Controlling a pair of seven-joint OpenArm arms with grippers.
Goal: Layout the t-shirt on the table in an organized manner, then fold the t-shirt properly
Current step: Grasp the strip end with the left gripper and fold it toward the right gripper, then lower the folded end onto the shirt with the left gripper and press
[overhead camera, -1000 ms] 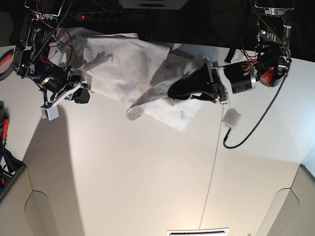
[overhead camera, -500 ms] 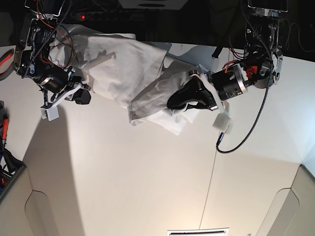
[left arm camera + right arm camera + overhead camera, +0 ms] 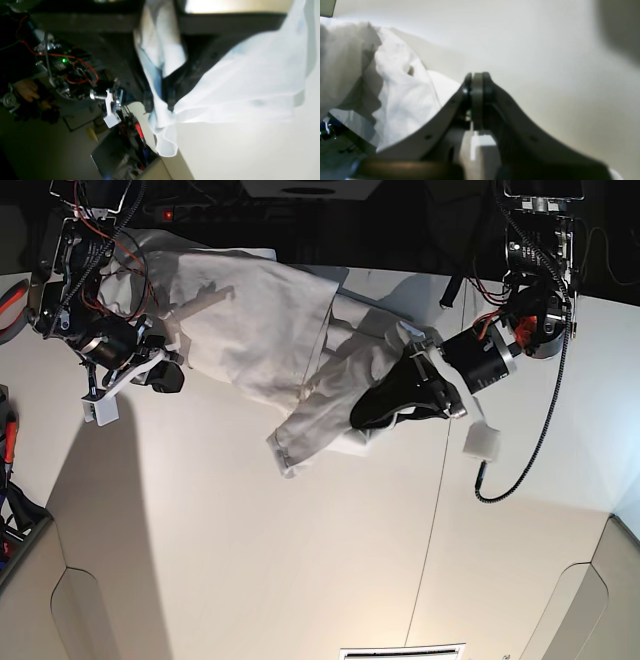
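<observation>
1. Left gripper (image 3: 372, 416), right of centre in the base view, is clamped on a fold of the t-shirt (image 3: 262, 330); the left wrist view shows its dark tips pinching fabric at mid-frame, cloth draping away to the right and hanging below.
2. Right gripper (image 3: 170, 376), upper left of the base view, sits just beside the shirt's left edge. The right wrist view shows its tips pressed together with nothing between them, bare surface behind, so it reads as closed and empty.
3. T-shirt lies bunched across the upper middle of the base view, one part spread toward the dark top edge of the surface (image 3: 250, 560), another part pulled into a hanging lobe toward frame centre. Edges are doubled over and creased; collar and sleeves can't be picked out.
4. Surface is otherwise bare white, a thin dark seam (image 3: 432, 530) running down the right half.
5. Progress estimate: early, in the layout stage. Shirt is not flat, not squared, and partly lifted off the surface. No fold made yet.
6. Left to do, as a judgement: spread the body flat, free and straighten sleeves and hem, then do all the folds. Only one gripper holds cloth, so the other likely needs a grip too.
</observation>
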